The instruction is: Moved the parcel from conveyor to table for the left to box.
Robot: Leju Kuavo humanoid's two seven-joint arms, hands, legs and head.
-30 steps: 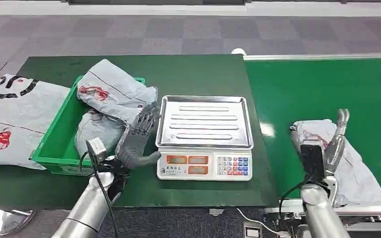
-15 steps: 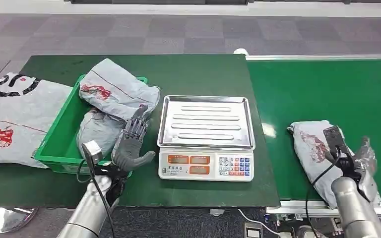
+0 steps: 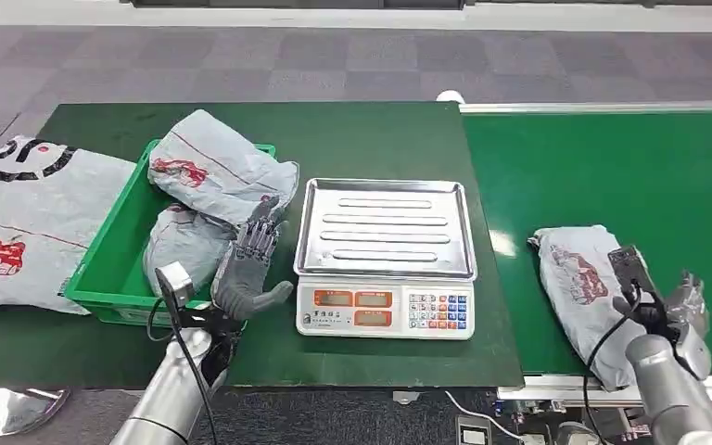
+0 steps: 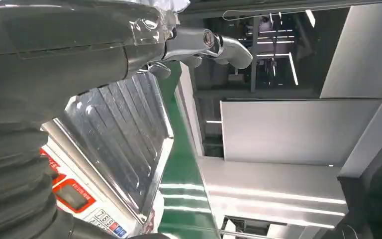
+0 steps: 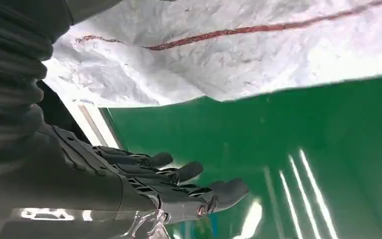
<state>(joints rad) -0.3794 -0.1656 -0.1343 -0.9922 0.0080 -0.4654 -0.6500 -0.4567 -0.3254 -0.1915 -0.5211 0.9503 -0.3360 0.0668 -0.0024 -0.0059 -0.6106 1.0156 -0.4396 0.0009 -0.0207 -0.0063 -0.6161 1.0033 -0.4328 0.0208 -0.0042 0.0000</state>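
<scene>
A grey plastic-wrapped parcel (image 3: 582, 278) with red print lies on the green conveyor belt (image 3: 612, 167), close to its near edge. My right hand (image 3: 684, 311) sits low against the parcel's right side, holding nothing. In the right wrist view its dark fingers (image 5: 179, 186) stretch out over the belt, with the parcel (image 5: 258, 50) beside them. My left hand (image 3: 250, 264) stands upright with fingers spread between the green box (image 3: 102, 273) and the scale (image 3: 385, 232), empty. The left wrist view shows its fingers (image 4: 204, 42) above the scale tray (image 4: 119, 134).
Two grey parcels (image 3: 218, 171) (image 3: 181, 243) fill the green box, the upper one hanging over its rim. A flat printed bag (image 3: 28, 218) lies at the table's left end. The scale's keypad (image 3: 436, 311) faces me. The conveyor's metal edge (image 3: 556, 387) runs along the front.
My right hand dropped from upright over the parcel to low at its right side. The parcel sits slightly further left. My left hand has barely moved.
</scene>
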